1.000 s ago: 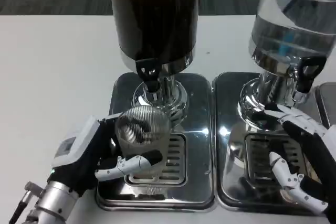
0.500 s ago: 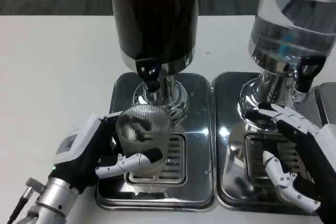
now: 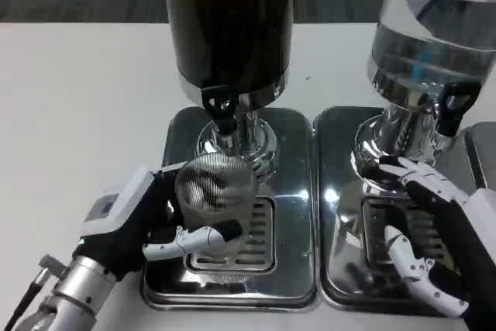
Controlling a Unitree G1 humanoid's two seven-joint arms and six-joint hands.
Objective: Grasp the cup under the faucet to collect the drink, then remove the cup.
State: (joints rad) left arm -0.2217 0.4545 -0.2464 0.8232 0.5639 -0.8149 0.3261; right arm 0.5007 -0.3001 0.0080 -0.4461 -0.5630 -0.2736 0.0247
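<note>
Beside the held cup [image 3: 214, 191], clear-water dispenser [image 3: 434, 29] over right robot hand [image 3: 438, 246].

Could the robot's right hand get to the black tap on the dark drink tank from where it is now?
Probably yes. The right hand hovers open over the neighbouring tray, and nothing stands between it and the black tap. The left hand holding the cup sits lower.

Left hand [image 3: 147, 226] has cup [image 3: 215, 191] near faucet [image 3: 221, 110]

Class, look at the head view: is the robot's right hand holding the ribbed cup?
No. The left hand grips the ribbed cup on the drip tray; the right hand holds nothing.
</note>
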